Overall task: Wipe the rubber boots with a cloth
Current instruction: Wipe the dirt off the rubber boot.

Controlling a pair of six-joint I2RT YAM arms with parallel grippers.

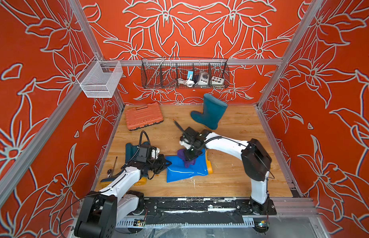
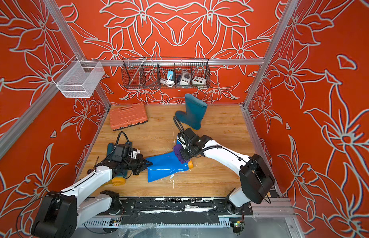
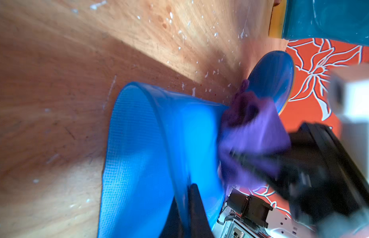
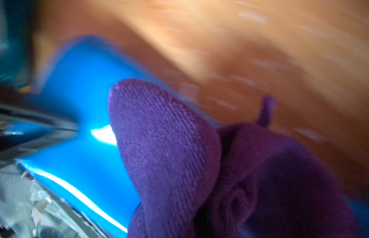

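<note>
Right gripper [image 1: 190, 155] jaws are pressed together on the purple cloth [image 1: 184, 159], which rests on the blue boot [image 1: 185, 171] lying mid-tabletop [image 1: 231, 164]. Left gripper [image 1: 168, 163] jaws sit at that boot's shaft rim; whether they grip it cannot be told. The far wire basket [image 1: 154, 82] holds a white cable [image 1: 186, 82] and control boxes [image 1: 217, 80].

Orange walls [image 1: 200, 31] with pale flower outlines on three sides. Black wire basket [image 1: 146, 74] hangs from the rear aluminium rail [image 1: 251, 61]. Left of it in both top views, a white mesh basket [image 1: 100, 79] sits at the frame corner. Below it, a wood-grain floor [image 1: 231, 181], flecked white. Light is even, shadows soft.
</note>
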